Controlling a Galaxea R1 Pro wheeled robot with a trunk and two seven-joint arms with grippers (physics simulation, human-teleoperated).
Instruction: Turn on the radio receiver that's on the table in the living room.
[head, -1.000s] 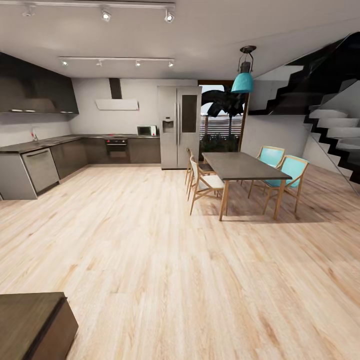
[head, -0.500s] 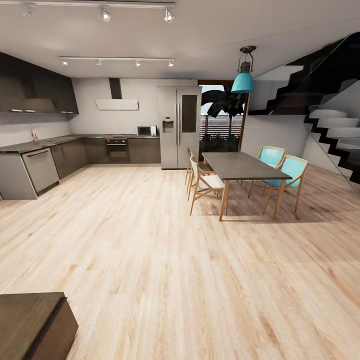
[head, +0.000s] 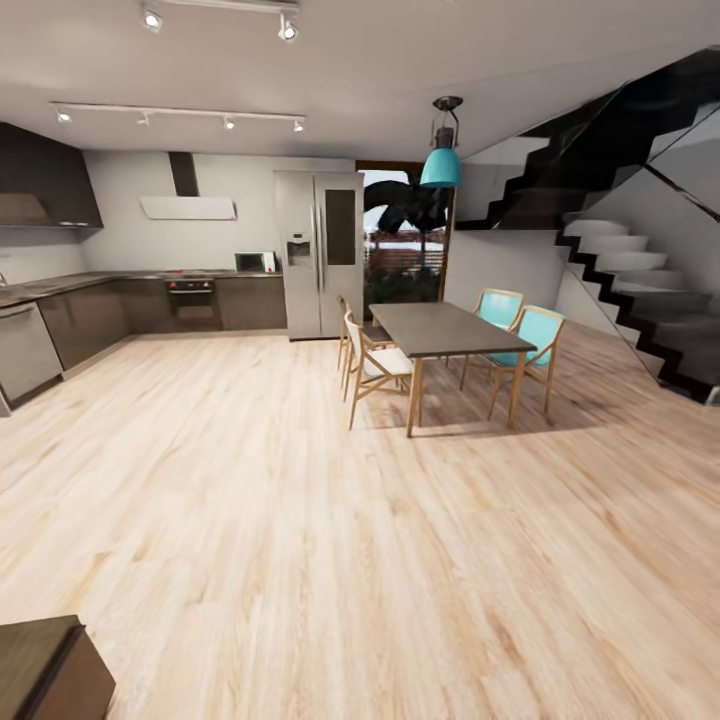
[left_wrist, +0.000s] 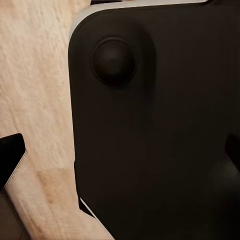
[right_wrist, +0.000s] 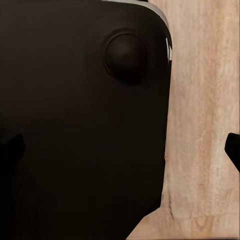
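The red radio receiver, the glossy grey-taupe low table and the living room are out of view. The head view looks into a kitchen-dining area over a light wood floor (head: 300, 520). In the left wrist view my left gripper (left_wrist: 120, 152) hangs over a black part of my own body (left_wrist: 160, 100) and the floor, its fingertips (left_wrist: 10, 155) far apart at the picture's edges, open and empty. In the right wrist view my right gripper (right_wrist: 120, 150) is also open and empty, one of its fingertips (right_wrist: 233, 150) showing over the floor.
A dark dining table (head: 440, 330) with wooden legs stands mid-right with white chairs (head: 375, 365) and turquoise chairs (head: 535, 340). A fridge (head: 320, 255) and kitchen counters (head: 60, 285) line the back left. Stairs (head: 640, 300) rise at right. A dark brown furniture corner (head: 40, 670) sits close at lower left.
The whole head view has swung to the right, so kitchen, fridge and dining table sit further left in the picture. Nothing in the room itself has moved.
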